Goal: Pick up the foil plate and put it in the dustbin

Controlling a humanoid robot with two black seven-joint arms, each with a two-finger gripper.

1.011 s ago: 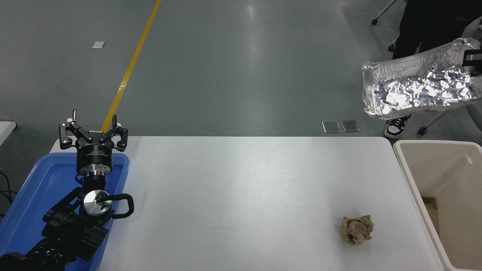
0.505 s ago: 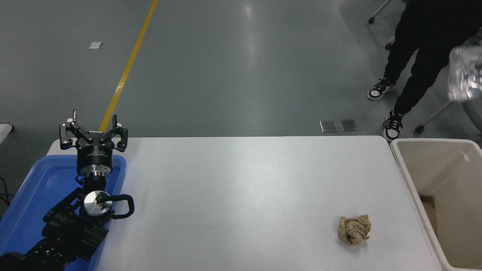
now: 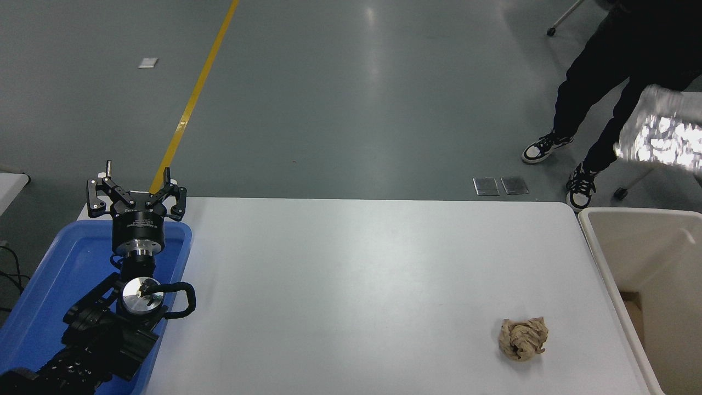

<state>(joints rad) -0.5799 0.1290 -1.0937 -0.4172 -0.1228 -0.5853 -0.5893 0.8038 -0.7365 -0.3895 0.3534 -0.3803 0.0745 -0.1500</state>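
A crumpled brown paper ball (image 3: 522, 338) lies on the white table (image 3: 356, 274) near its right edge, well apart from the shallow blue tray (image 3: 33, 307) at the table's left end. Beyond the table a person in dark trousers and black-and-white sneakers (image 3: 603, 99) stands on the grey floor, where a yellow line (image 3: 192, 104) runs diagonally and two small metal plates (image 3: 500, 186) sit side by side.

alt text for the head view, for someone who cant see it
A blurred foil plate hangs in the air at the right edge, above and beyond the dustbin. A crumpled brown paper ball lies on the white table; the left gripper is parked, open, over a blue tray.
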